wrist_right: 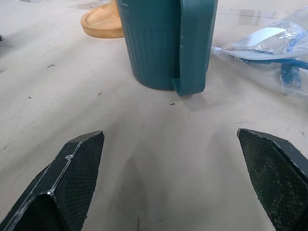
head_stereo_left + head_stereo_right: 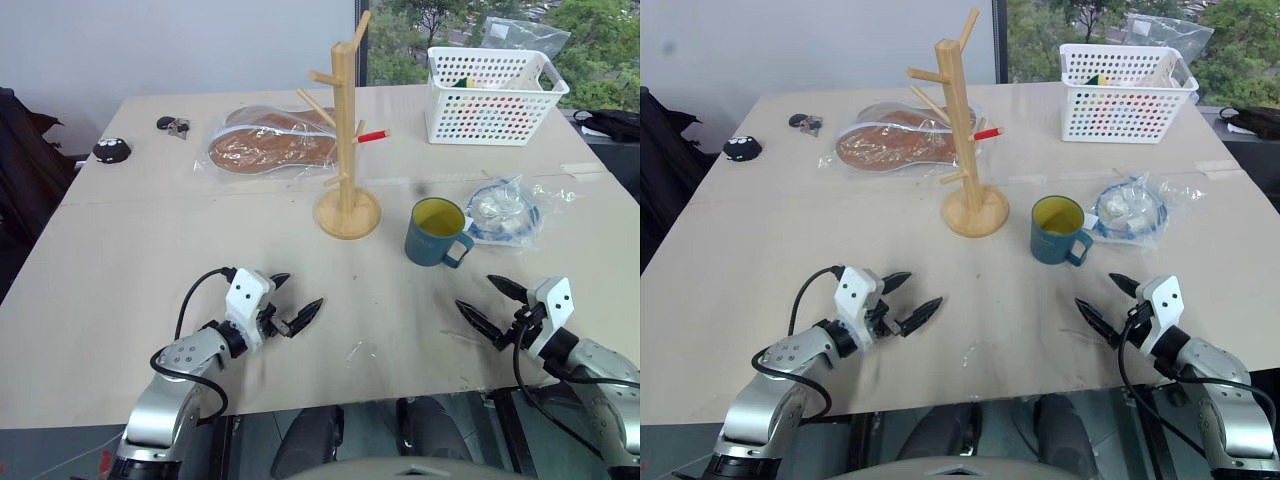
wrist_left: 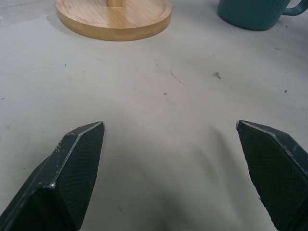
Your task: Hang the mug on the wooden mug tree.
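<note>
A pale table (image 2: 150, 260) ran wide beneath a grey wall and a window with trees beyond, its near edge crossing just behind both arms and its far edge lined with clutter. The wooden mug tree (image 2: 345, 150) stood upright near the middle on its round base, with a red-tipped peg pointing right. The mug (image 2: 436, 232) sat upright on the table just right of the base, apart from it, with its handle turned toward the near right.

A crinkled plastic bag (image 2: 505, 210) lay just beyond the mug on the right, very close to it. A white basket (image 2: 493, 97) stood at the far right corner, a wrapped brown shoe sole (image 2: 270, 140) lay behind the tree, and a small black object (image 2: 111, 150) sat near the far left edge.

The left gripper (image 2: 298, 303) hovered near the front edge with its fingers apart and empty; bare table stretched between it and the tree's base. The right gripper (image 2: 490, 303) also stood wide apart and empty, pointing at the mug's handle across an open patch of table.
</note>
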Tool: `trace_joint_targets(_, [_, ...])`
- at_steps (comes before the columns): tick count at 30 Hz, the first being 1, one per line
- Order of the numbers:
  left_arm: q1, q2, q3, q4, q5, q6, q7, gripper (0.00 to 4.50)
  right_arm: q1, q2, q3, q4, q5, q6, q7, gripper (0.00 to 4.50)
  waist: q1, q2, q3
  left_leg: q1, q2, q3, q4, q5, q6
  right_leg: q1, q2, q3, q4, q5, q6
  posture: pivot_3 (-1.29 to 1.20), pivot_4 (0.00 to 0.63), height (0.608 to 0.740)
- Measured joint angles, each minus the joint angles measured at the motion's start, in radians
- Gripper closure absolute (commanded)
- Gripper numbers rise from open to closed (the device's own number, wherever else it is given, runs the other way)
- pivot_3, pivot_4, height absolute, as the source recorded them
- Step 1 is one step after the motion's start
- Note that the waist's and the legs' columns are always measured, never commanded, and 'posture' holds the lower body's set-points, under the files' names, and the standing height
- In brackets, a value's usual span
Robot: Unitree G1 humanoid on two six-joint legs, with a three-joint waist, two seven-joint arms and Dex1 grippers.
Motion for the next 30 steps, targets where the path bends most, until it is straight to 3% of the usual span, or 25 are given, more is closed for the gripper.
trace_joint_targets(21, [0.079, 0.019, 0.022, -0.096, -0.132, 0.045, -0.060, 0.00, -0.004, -0.039, -0.007, 0.038, -0.003, -0.005, 0.038, 0.03, 0.004, 0.000, 0.000, -0.001, 0.000, 0.000, 0.000, 0.000, 0.000, 0.000, 0.000, 0.000, 0.000, -0.001, -0.001, 0.00, 0.150, 0.740])
trace_joint_targets(26, [0.004, 0.062, 0.007, -0.111, -0.143, 0.080, -0.094, 0.00, 0.051, -0.063, -0.166, 0.035, 0.070, 0.007, 0.029, 0.03, 0.014, 0.000, 0.001, -0.001, 0.000, 0.000, 0.000, 0.000, 0.000, 0.000, 0.000, 0.000, 0.000, 0.000, 0.000, 0.00, 0.150, 0.740])
trace_joint_targets(30, [-0.090, 0.094, 0.002, -0.169, -0.186, 0.144, -0.097, 0.00, -0.008, -0.064, -0.294, 0.061, 0.181, 0.088, -0.034, 0.03, 0.009, -0.001, 0.001, 0.000, 0.000, 0.000, 0.000, 0.000, 0.000, 0.000, 0.000, 0.000, 0.000, 0.000, 0.000, 0.00, 0.150, 0.740])
